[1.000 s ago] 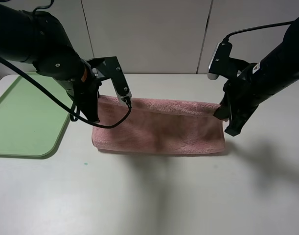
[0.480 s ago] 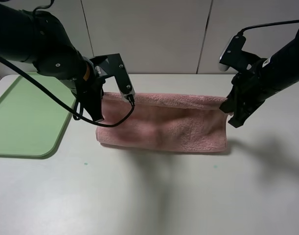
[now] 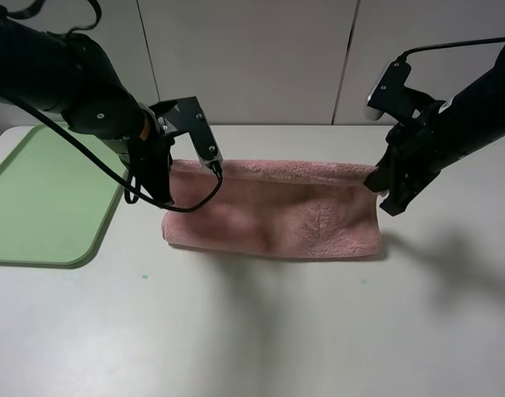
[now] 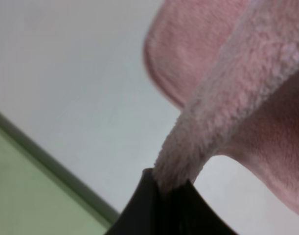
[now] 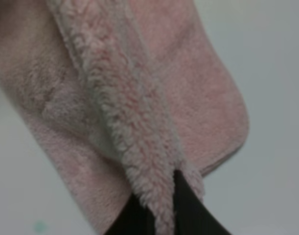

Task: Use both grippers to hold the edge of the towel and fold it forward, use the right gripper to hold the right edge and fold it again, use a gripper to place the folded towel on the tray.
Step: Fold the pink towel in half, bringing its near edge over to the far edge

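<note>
Stretching wide, the white counter (image 3: 260, 331) holds a green tray (image 3: 37, 207) on its left side. Near the tray, the pink towel (image 3: 277, 215) lies folded over in the middle. The left hand (image 4: 171, 188) pinches the towel's top edge at one end. The right hand (image 5: 164, 196) pinches the other end.

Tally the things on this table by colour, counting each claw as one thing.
Pink: 1, the towel
Green: 1, the tray
Black: 2, the left claw and the right claw
Total: 4
</note>
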Available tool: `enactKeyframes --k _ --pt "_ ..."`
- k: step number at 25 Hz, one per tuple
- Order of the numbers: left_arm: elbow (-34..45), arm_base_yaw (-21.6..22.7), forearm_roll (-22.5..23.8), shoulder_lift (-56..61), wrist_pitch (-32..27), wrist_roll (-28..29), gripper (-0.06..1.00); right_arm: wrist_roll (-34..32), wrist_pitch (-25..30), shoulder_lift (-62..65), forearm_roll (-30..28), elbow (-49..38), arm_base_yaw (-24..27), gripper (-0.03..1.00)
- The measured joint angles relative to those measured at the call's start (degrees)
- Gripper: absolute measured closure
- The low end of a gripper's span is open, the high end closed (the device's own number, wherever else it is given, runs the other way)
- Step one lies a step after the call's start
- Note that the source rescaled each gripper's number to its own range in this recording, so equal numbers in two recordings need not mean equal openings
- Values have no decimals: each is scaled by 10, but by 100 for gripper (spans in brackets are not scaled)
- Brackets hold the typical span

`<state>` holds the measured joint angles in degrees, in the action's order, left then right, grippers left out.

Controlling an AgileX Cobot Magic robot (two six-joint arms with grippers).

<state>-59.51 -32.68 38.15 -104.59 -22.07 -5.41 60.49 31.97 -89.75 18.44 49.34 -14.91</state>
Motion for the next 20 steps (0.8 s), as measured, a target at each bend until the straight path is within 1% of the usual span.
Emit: enactKeyframes --k 7,14,20 --pt "-2 2 -1 -9 10 0 94 0 -3 -35 1 0 0 97" --pt "-3 4 1 -9 23 0 94 0 -32 -36 -2 0 0 97" --pt "-3 4 2 -10 24 1 94 -1 -29 -36 -3 0 0 97"
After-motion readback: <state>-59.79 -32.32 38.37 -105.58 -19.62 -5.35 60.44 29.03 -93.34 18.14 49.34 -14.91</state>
